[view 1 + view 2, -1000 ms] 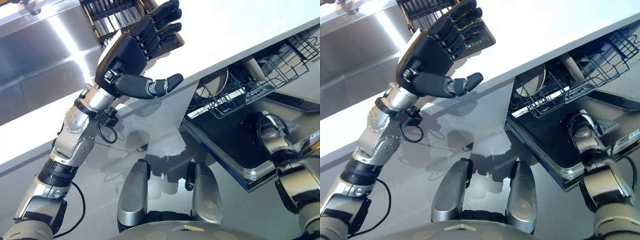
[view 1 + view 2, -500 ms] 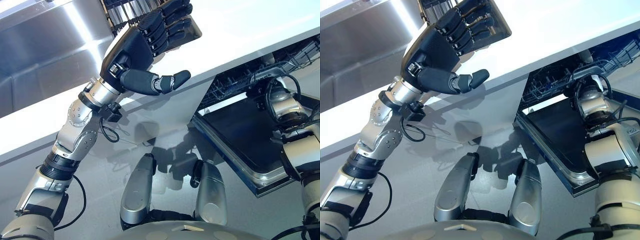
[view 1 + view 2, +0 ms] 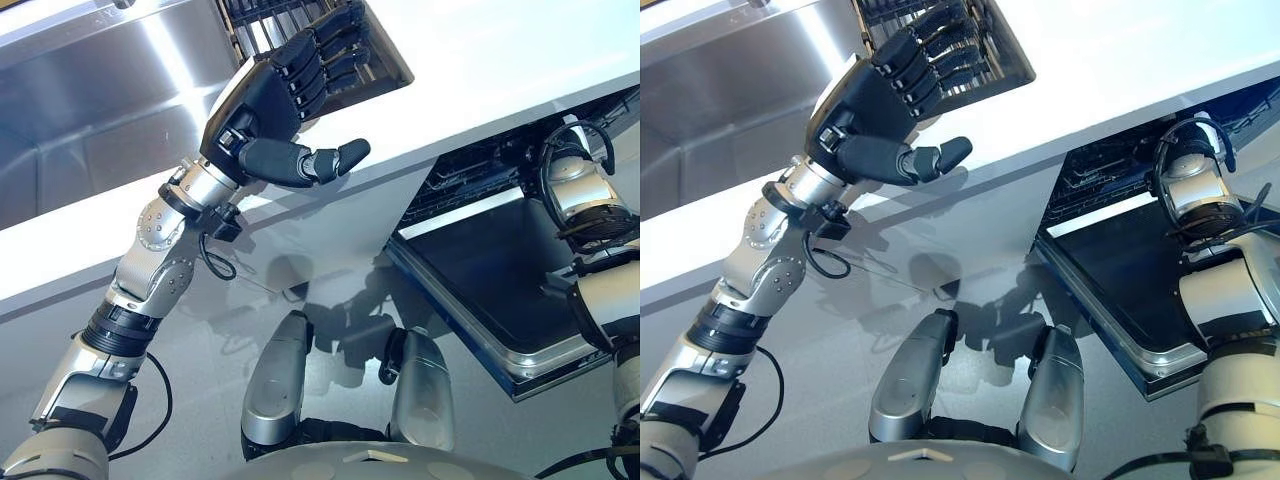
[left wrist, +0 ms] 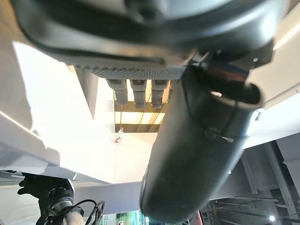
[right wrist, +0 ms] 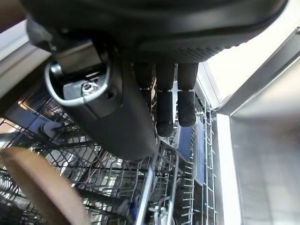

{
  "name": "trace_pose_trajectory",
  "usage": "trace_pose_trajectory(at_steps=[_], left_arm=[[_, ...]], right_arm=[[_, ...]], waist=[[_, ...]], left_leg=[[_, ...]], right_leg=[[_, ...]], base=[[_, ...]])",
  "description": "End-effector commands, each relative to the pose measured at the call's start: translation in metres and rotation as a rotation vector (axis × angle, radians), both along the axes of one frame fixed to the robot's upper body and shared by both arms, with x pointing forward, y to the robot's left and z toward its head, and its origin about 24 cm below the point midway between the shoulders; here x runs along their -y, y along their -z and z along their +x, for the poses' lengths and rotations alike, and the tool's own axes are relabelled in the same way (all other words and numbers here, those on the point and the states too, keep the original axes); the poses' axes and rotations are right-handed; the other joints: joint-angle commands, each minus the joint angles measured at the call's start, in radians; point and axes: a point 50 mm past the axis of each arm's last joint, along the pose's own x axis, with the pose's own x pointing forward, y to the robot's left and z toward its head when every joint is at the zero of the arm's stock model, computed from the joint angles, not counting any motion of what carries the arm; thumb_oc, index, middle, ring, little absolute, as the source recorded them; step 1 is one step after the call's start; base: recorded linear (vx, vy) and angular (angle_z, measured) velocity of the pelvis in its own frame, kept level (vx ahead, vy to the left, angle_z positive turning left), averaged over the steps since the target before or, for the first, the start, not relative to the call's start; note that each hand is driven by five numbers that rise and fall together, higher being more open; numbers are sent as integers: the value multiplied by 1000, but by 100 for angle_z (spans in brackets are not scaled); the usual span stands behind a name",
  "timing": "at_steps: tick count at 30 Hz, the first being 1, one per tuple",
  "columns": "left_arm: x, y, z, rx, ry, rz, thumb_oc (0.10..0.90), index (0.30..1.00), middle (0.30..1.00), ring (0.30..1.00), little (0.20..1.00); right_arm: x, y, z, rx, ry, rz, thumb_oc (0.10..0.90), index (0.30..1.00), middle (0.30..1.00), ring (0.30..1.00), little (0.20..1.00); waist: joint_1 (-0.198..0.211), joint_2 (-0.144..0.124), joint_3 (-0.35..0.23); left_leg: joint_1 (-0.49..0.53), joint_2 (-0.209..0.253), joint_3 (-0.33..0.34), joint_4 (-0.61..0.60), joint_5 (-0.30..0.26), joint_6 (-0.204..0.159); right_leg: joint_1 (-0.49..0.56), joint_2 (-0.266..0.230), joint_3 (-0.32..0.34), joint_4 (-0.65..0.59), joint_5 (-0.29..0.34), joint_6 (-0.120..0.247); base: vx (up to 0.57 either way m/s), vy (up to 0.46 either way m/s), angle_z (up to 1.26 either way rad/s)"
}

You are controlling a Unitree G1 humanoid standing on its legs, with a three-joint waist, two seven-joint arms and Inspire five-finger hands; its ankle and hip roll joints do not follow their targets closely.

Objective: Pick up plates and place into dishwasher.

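Above the white countertop [image 3: 480,70] we see our left hand [image 3: 270,95] raised with fingers loosely curled and thumb out, holding nothing, beside the black dish rack [image 3: 300,40] and steel sink [image 3: 90,110]. Inside the open dishwasher [image 3: 480,270], our right hand [image 5: 164,101] hangs relaxed and empty over the wire rack [image 5: 117,187], where a tan plate [image 5: 37,187] stands.

We hold our dark left hand [image 3: 268,98] raised on its bent silver-grey arm, palm facing us, fingers [image 3: 325,55] loosely curled and holding nothing, thumb [image 3: 300,161] jutting sideways; our dark right hand [image 5: 154,56] reaches forward, fingers [image 5: 165,105] hanging relaxed, grasping nothing
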Motion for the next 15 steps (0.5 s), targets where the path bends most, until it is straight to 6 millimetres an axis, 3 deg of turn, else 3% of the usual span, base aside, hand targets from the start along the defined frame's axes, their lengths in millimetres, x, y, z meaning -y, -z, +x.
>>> trace_pose_trajectory(at_steps=[1, 7, 13, 14, 15], left_arm=[[-1, -32, -16, 176, 76, -122, 800, 900, 900, 900, 900], [3, -38, -17, 206, 96, -136, 800, 900, 900, 900, 900], [3, -34, -17, 196, 68, -145, 800, 900, 900, 900, 900], [2, -34, -17, 197, 53, -146, 800, 900, 900, 900, 900], [1, -35, -17, 205, 43, -151, 800, 900, 900, 900, 900]], right_arm=[[4, -54, 2, 144, -15, -97, 100, 300, 300, 300, 200], [23, -24, -9, 24, -2, -102, 100, 300, 300, 300, 200], [40, 15, -31, -35, 10, -142, 100, 300, 300, 300, 200], [42, 19, -36, -28, 9, -153, 800, 900, 900, 900, 900], [44, 23, -41, -13, 1, -152, 800, 900, 900, 900, 900]], waist=[[17, -33, -62], [-15, -55, -82], [-80, -82, -117], [-97, -86, -122], [-111, -88, -126]], left_leg=[[7, -1, 26, -3, -1, 103], [34, 19, 43, -9, -27, 109], [87, 41, 73, -18, -58, 111], [99, 45, 82, -28, -59, 111], [110, 49, 91, -35, -58, 112]], right_leg=[[95, 30, -20, 60, -32, -88], [117, 38, -7, 27, -28, -84], [166, 67, 23, -33, -13, -72], [171, 74, 30, -42, -10, -70], [177, 77, 36, -52, -4, -67]], base=[[-79, 67, 1], [-55, 68, -2], [-13, 102, -10], [-15, 90, -10], [-20, 81, -11]])
